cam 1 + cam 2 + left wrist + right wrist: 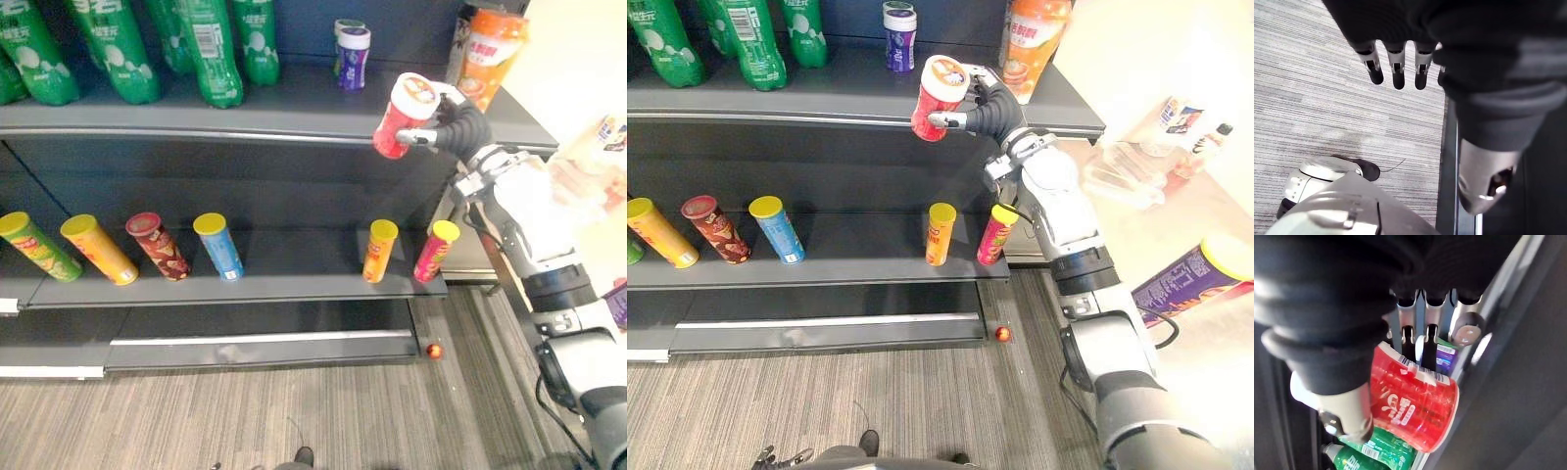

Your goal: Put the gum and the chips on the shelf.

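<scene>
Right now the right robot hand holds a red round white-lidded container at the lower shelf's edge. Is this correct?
No. The right robot hand holds the red round white-lidded container at the edge of the upper dark metal shelf, not the lower; the left eye view shows it.

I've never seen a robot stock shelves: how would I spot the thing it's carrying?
Find the dark shelf unit and follow its top shelf's front edge rightward. There the right hand holds up a short red tub with a white lid, unlike the slim yellow-lidded cans standing on the shelf below.
</scene>
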Tool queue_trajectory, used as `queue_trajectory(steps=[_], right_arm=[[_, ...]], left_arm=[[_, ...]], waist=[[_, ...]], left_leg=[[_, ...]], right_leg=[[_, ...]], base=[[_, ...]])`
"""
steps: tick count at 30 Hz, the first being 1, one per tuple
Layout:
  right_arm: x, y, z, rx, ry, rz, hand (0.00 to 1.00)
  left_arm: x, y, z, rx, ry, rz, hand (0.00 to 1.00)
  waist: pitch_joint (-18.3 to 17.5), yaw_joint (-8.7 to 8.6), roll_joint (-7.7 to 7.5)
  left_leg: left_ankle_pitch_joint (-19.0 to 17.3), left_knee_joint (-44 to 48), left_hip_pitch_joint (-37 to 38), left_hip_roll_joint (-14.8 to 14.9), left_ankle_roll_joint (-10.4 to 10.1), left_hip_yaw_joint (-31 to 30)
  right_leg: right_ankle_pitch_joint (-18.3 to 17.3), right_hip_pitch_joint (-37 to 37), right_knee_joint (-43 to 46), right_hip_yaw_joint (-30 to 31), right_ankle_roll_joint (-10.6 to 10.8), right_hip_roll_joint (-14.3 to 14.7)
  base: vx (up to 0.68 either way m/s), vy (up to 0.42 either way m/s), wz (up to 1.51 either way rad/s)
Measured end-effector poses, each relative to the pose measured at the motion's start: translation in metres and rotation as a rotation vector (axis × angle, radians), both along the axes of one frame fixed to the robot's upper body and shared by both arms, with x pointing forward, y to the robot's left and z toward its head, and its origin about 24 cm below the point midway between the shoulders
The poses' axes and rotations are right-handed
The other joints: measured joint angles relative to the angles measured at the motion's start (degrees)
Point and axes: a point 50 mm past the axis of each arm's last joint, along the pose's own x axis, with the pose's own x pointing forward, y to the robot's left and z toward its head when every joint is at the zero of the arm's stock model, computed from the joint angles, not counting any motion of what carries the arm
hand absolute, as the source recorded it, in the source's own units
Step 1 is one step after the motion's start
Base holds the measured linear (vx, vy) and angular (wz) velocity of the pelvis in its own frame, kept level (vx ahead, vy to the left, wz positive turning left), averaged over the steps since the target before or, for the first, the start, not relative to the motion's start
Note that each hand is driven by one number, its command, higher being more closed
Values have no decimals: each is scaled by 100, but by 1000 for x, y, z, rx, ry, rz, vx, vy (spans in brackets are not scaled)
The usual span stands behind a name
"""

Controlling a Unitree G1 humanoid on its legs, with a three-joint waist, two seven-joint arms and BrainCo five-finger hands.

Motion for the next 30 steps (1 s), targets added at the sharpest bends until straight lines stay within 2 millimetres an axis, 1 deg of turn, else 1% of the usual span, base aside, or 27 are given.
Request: queue_trajectory(steps=[2,3,6,10,11,13,21,26,30], right_arm=[[3,-1,0,26,42,0,100],[7,1,5,51,83,8,100],[11,1,8,78,125,10,100],[18,-3,9,85,174,-19,100],[20,-7,10,75,182,-40,100],[24,-11,12,68,194,-66,100],[27,-9,20,80,191,-76,100],[28,-8,24,78,185,-89,100],[28,-6,27,41,181,-107,100]], left_arm=[[0,0,0,0,3,-1,0],[0,1,0,0,6,-1,0],[2,1,1,7,9,-18,0],[5,1,2,16,5,-44,0],[7,0,2,16,1,-46,0],[8,1,2,18,0,-46,0],[9,3,3,27,3,-59,0],[12,5,4,40,-1,-82,0],[12,6,5,44,-3,-82,0]], waist=[[20,5,-30],[26,15,-41],[31,34,-51],[38,90,-66],[40,143,-68],[54,165,-96],[119,173,-217],[129,191,-234],[148,200,-259]], left_leg=[[4,-1,7,2,-2,-35],[4,-1,9,6,-2,-37],[4,1,19,5,-3,-37],[3,-4,27,7,-4,-44],[2,-13,26,8,-4,-50],[13,-26,27,16,-8,-69],[16,-30,24,24,-11,-62],[15,-30,23,24,-13,-65],[13,-30,17,25,-14,-70]], right_leg=[[0,34,-21,-31,0,9],[0,39,-28,-31,0,14],[0,56,-30,-33,0,13],[-1,103,-40,-42,-1,14],[-1,104,-45,-48,-1,17],[-1,109,-47,-66,-1,26],[-1,114,-84,-66,-1,41],[-1,114,-95,-67,-1,45],[-1,115,-94,-68,-1,46]], base=[[-6,-12,10],[0,0,0],[-10,0,0],[-32,-2,2],[-27,-2,4],[-23,-6,5],[0,0,0],[0,0,0],[0,0,0]])
